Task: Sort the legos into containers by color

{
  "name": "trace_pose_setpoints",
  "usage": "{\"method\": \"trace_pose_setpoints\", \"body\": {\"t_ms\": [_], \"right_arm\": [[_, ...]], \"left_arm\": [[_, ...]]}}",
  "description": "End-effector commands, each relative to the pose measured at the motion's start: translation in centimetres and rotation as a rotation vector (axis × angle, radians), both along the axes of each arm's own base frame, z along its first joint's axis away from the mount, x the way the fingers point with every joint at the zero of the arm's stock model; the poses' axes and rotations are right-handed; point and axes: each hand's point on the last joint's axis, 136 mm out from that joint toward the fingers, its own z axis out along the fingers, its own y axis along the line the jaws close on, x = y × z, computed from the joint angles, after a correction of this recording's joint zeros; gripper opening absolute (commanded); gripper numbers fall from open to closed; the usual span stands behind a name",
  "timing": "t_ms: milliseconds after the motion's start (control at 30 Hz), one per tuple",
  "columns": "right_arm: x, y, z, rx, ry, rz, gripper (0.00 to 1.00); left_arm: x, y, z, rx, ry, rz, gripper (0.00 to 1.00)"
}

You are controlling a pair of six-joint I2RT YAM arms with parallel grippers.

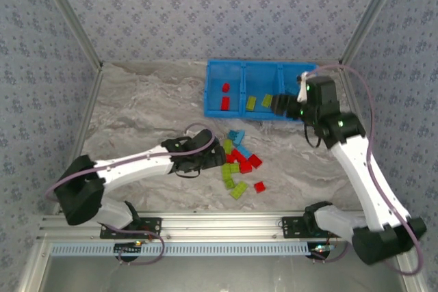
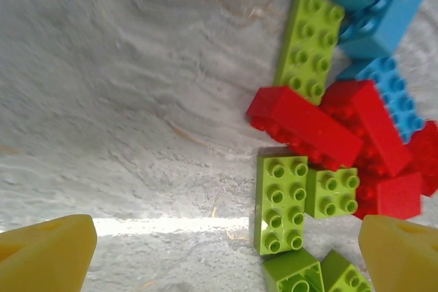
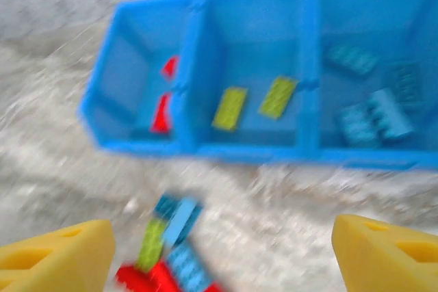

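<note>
Loose legos point(image 1: 239, 162) in red, lime green and light blue lie in a heap mid-table. My left gripper point(image 1: 213, 157) sits low at the heap's left edge, open. Between its yellow fingers point(image 2: 44, 254), close to the right one, lies a green brick point(image 2: 280, 203), with a red brick point(image 2: 304, 126) and blue bricks point(image 2: 383, 5) beyond. The blue bin point(image 1: 213, 94) stands at the back. My right gripper point(image 1: 277, 104) hovers over its front right, open and holding nothing point(image 3: 222, 258). The left container holds red bricks point(image 3: 163, 111), the middle one green bricks point(image 3: 229, 107), the right one light blue bricks point(image 3: 373, 117).
Metal frame posts point(image 1: 68, 15) and patterned walls close in the marbled table point(image 1: 137, 107) on the left, back and right. A lone red brick point(image 1: 259, 187) and green bricks point(image 1: 237, 189) lie nearer the front rail. The right wrist view is motion-blurred.
</note>
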Motion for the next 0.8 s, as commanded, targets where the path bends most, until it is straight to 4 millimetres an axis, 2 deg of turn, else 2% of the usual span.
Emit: {"method": "trace_pose_setpoints", "body": {"t_ms": [0, 133, 233, 367, 467, 533, 633, 767], "right_arm": [[-5.7, 0.5, -6.2, -0.066, 0.243, 0.043, 0.87], [-9.6, 0.7, -7.9, -0.081, 0.311, 0.065, 0.9], [-10.7, 0.5, -8.2, -0.093, 0.314, 0.068, 0.91], [-10.9, 0.0, -8.0, -0.116, 0.306, 0.059, 0.92], [-10.7, -0.2, -7.5, -0.124, 0.286, 0.05, 0.93], [-10.5, -0.2, -7.3, -0.121, 0.272, 0.048, 0.93], [-10.3, -0.2, -7.0, -0.116, 0.257, 0.043, 0.93], [-10.3, -0.2, -7.1, -0.123, 0.256, 0.039, 0.94]], "left_arm": [[0.0, -2.2, -0.9, -0.102, 0.089, 0.079, 0.98], [1.6, -3.3, -1.8, -0.158, 0.083, 0.139, 0.98], [3.2, -4.5, -1.9, -0.252, 0.064, 0.186, 0.97], [4.5, -4.6, -3.3, -0.298, 0.101, 0.274, 0.94], [4.9, -4.6, -3.9, -0.285, 0.105, 0.28, 0.83], [4.5, -4.4, -4.7, -0.259, 0.131, 0.277, 0.74], [3.8, -4.1, -5.9, -0.233, 0.17, 0.275, 0.71], [3.2, -3.7, -6.8, -0.206, 0.201, 0.277, 0.61]]}}
